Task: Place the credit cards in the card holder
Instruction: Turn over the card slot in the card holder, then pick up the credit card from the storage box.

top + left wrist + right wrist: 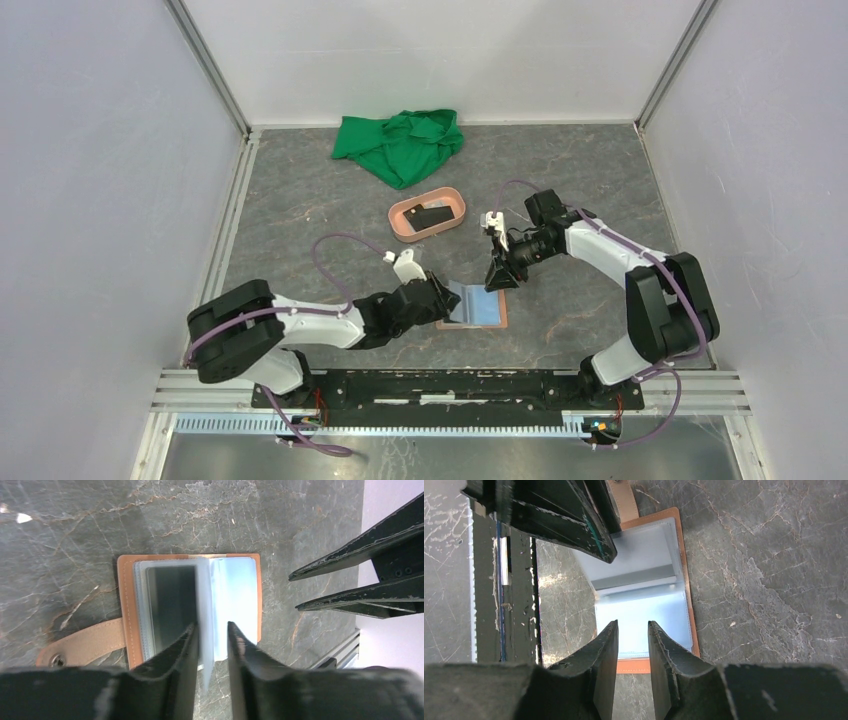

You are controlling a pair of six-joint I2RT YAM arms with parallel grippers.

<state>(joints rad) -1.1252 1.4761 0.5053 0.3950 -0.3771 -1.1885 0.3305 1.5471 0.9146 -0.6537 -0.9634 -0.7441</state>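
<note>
Top external view: the card holder [482, 308] is laid open and flat on the table [300, 220], near the front edge and between the two arms. The left gripper [446, 298] is positioned over its left edge. The right gripper [499, 280] is lowered at its far right corner. Farther back, a salmon-pink oval tray [393, 218] is placed, and two dark credit cards are seen lying inside it. A crumpled green cloth [400, 143] is located beyond the tray, near the back wall.

Left wrist view: the tan cover is seen with clear plastic sleeves stacked inside. The closing tab [85, 645], with its snap, is extended flat to one side. One sleeve leaf [205, 605] is raised on edge and passes between the fingers of the left gripper. The left jaws are parted by a narrow gap. The leaf lies close against one finger and clearance is visible to the other, so the leaf is not clamped. A dark rectangular area is shown in the sleeve beside the raised leaf; whether it is a card or a reflection cannot be told.

Right wrist view: the right jaws are held slightly apart with nothing between them, over a clear sleeve page of the card holder. Contact with that page cannot be confirmed.
</note>
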